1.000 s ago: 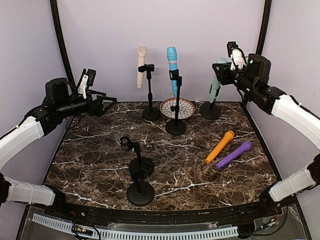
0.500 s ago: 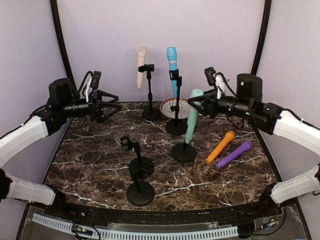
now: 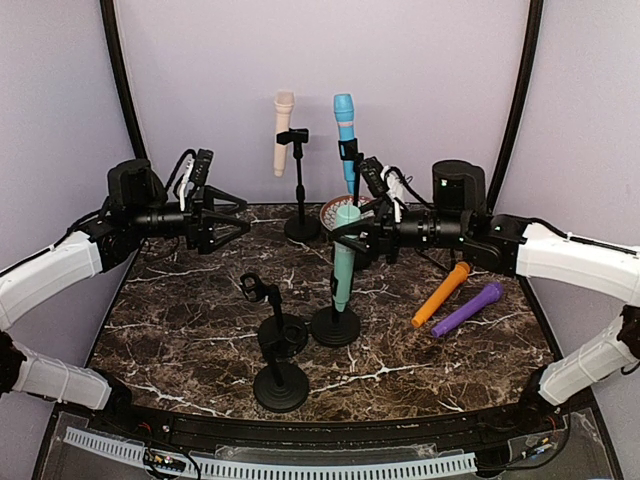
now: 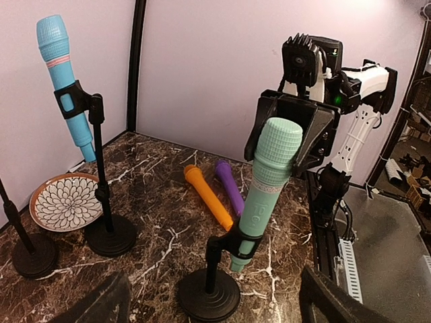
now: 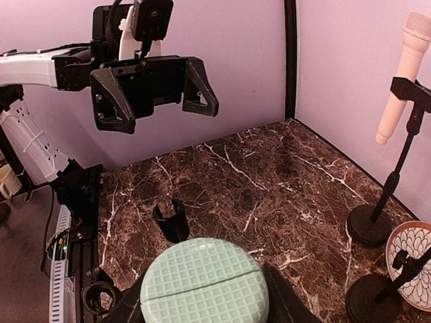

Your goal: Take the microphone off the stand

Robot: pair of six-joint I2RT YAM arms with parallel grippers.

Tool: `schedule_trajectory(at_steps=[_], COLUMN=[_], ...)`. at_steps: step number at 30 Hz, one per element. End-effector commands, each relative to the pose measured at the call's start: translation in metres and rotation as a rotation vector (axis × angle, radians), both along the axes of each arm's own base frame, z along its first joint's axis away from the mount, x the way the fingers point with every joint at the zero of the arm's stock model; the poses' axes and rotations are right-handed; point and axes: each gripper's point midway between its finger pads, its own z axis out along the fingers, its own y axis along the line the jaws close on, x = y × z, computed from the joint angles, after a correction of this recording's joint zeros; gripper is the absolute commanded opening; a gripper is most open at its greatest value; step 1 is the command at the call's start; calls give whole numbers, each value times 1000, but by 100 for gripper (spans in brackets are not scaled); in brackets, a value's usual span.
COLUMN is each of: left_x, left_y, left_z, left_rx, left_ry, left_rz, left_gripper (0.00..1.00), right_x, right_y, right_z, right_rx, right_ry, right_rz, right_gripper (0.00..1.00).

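A mint green microphone [image 3: 343, 262] stands tilted in the clip of a black round-base stand [image 3: 335, 326] at the table's middle. My right gripper [image 3: 347, 226] is shut on the microphone's head, one finger on each side of the head [image 5: 205, 282]. The stand's base rests on the marble. My left gripper [image 3: 234, 212] is open and empty, left of the microphone and pointing at it. In the left wrist view the microphone [image 4: 267, 182] and stand [image 4: 209, 294] lie ahead between my open fingers [image 4: 94, 306].
A beige microphone [image 3: 284, 130] and a blue one [image 3: 345, 135] stand on stands at the back, by a patterned plate [image 3: 368, 212]. Orange [image 3: 440, 292] and purple [image 3: 467, 308] microphones lie at right. Two empty stands [image 3: 280, 385] are near the front.
My right gripper has carried the mint microphone and its stand from the back right to the table's middle. My left gripper has moved a little to the right.
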Motion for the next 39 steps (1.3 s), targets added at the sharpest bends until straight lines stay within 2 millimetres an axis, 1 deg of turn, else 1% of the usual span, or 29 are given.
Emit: schedule_trajectory(at_steps=[1,4,6,7,8,11,12,13,16,20,22,23,24,26,27,31,33,35,37,39], left_x=[-4,-4,-4,-4,-4,-2,0,4,10,12,12,12,11,10,10,10,10,9,7,1], left_y=[0,0,0,0,0,-2,-3,-4,-8,-7,-6,-6,-6,-5,-6,-9,-10,-12,-16,-24], left_z=[-6,-7,-7,-6,-6,-7,-5,-8,-9,-9,-11,-10,-11,-9,-8,-2,0,1,2,2], left_rx=[21,24,24,21,19,18,20,28,39,37,37,36,34,30,26,20,22,26,36,53], left_ry=[-24,-22,-21,-21,-22,-19,-19,-11,4,-1,4,2,5,-1,-9,-25,-24,-26,-41,-56], left_rz=[-13,-15,-15,-16,-17,-11,-8,0,15,40,44,46,48,49,49,47,47,47,33,2], left_gripper=[89,89,89,89,89,90,90,90,89,90,90,90,90,90,90,90,90,90,90,90], right_x=[-9,-7,-6,-6,-5,-3,-3,-2,-9,-6,-6,-5,-4,-1,0,2,2,0,-3,-7], right_y=[11,7,-1,-5,-10,-22,-25,-26,-24,-29,-30,-33,-33,-32,-30,-18,-13,-11,-7,0], right_z=[38,28,27,27,29,30,30,30,30,27,21,15,15,7,6,6,4,2,5,14], right_rx=[64,43,48,62,78,129,144,149,138,95,70,41,41,12,9,-13,-29,-28,-9,20], right_ry=[-135,-111,-107,-86,-77,-52,-45,-35,-27,34,64,72,85,97,103,106,105,104,81,50], right_rz=[36,5,-30,-56,-83,-183,-219,-260,-363,-567,-644,-695,-731,-780,-789,-802,-804,-791,-744,-644], right_gripper=[22,52,71,79,85,96,97,98,99,99,99,98,98,96,93,75,60,43,32,22])
